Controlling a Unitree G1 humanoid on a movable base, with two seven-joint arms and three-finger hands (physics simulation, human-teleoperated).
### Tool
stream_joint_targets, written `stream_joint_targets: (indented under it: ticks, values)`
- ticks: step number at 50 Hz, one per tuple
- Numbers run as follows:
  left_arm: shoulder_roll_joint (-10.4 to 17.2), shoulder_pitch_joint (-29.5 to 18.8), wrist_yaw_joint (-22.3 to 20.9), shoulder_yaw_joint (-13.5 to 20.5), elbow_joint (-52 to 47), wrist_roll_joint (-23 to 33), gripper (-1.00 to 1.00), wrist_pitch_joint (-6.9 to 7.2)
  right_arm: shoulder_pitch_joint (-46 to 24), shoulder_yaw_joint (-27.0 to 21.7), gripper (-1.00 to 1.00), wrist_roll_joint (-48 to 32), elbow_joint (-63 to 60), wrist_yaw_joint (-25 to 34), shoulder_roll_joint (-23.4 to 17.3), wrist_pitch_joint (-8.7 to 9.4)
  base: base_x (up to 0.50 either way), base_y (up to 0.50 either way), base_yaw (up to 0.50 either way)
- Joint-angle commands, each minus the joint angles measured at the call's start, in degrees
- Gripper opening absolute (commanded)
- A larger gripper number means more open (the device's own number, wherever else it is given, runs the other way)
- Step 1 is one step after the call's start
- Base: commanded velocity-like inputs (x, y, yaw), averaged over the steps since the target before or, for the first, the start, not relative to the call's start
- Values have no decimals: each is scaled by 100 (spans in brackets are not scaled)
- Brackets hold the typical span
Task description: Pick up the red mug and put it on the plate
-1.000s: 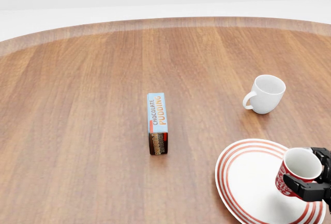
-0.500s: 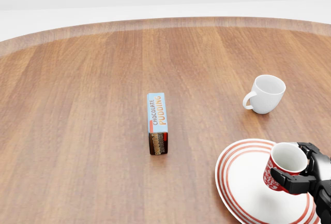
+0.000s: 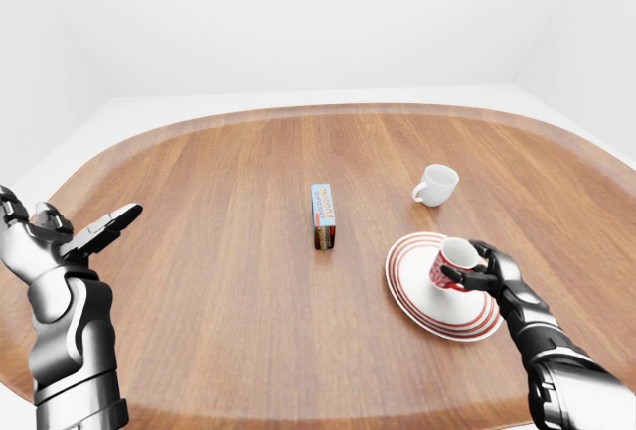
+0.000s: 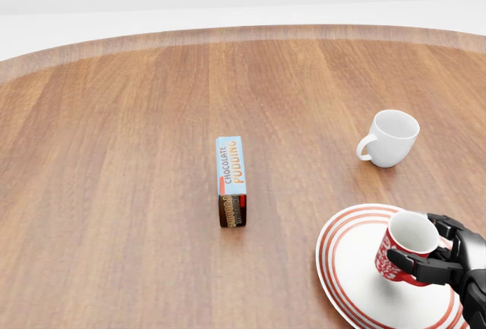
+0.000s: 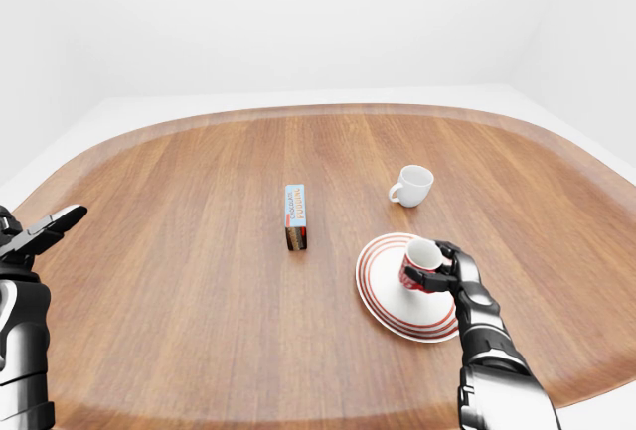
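Scanning from the left edge of the left-eye view, I have my left hand [image 3: 84,236] raised beside the table [image 3: 199,281], fingers spread and holding nothing. It is well apart from everything, so I see little risk there unless I swing it inward.

Next comes the box [image 4: 231,181], one only, standing on a narrow side near the table's middle. It is well apart from the plate, so I doubt it gets in the way.

Further right, the white mug [image 4: 391,139] sits alone above the plate in the head view, near it but not touching. A wide reach forward of my arm could clip it.

Then the plate [image 4: 353,268], one, with red rings. The red mug [image 4: 402,257] is over its inner area, rim up and leaning a little. My right hand [image 4: 444,260] has its fingers closed round the mug from the right. I cannot tell whether the base is touching the plate.

My worry is letting go while it is leaning or not quite down: it could tip or roll off. A finger snagging as I open could also drag it toward the rim.

Count: two mugs, one red and one white; one plate; one box; two hands.
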Motion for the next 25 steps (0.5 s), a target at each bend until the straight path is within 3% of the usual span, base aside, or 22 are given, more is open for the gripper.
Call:
stream_joint_targets:
  ticks: [1,25]
  values:
    - [-5,9,6,7,-31,-1,100,0,-2,-53,-7,15,-8,-19,-7,0,0,0,0]
    - [16,-28,-14,-4,68,-5,100,0,17,-30,-8,-77,116,-80,50,0,0,0,0]
